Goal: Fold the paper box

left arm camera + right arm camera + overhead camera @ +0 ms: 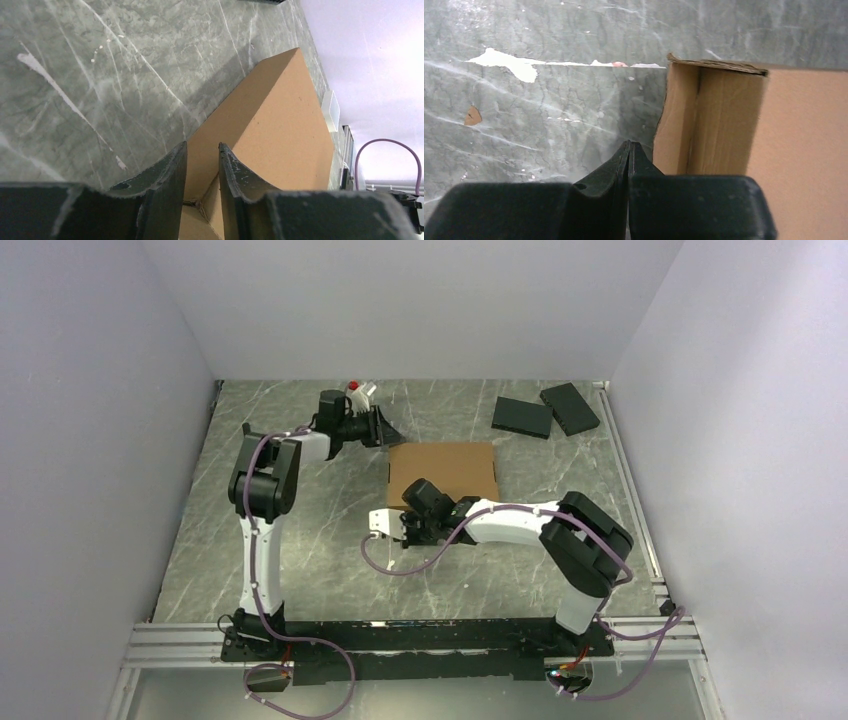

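Centrally, toward the table's [300, 550] far edge, lies the paper box [445, 470]. The left gripper [202, 147] stands narrowly parted astride its far-left corner; the right gripper [629, 160], closed and empty, sits beside its near-left corner.

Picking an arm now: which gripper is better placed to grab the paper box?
Left, probably: left gripper straddles the paper box corner, jaws apart; right gripper sits shut beside it, holding nothing.
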Controlling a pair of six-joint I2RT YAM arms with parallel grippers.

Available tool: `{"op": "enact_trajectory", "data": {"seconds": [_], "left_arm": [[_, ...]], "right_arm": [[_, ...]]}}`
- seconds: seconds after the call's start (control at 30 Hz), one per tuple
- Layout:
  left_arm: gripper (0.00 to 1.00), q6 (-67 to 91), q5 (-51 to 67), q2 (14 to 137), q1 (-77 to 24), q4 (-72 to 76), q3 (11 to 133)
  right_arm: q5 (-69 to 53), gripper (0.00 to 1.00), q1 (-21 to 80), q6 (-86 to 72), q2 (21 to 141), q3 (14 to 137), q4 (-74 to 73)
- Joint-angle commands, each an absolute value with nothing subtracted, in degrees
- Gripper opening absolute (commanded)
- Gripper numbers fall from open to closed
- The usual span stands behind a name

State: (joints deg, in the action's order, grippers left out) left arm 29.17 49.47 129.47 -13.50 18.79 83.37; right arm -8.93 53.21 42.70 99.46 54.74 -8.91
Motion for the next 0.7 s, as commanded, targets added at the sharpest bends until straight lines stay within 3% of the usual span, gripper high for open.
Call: {"op": "enact_trajectory", "data": {"seconds": [0.0,0.5,0.67], "left_arm": [[0.33,27.7,51.9,127.5,-14.0,14.7,77.3],[0.32,29.8,48.8,121.8,-14.3,20.2,65.5],[0.34,32.3,47.1,120.5,-14.3,23.1,62.4]], "right_arm": [[-2.2,0.05,52.3,40.5,96.3,56.3,-2.2],[4.9,0.05,50.3,35.2,96.1,57.5,-1.3],[-14.1,0.12,48.8,39.6,93.5,61.0,-14.8]]}}
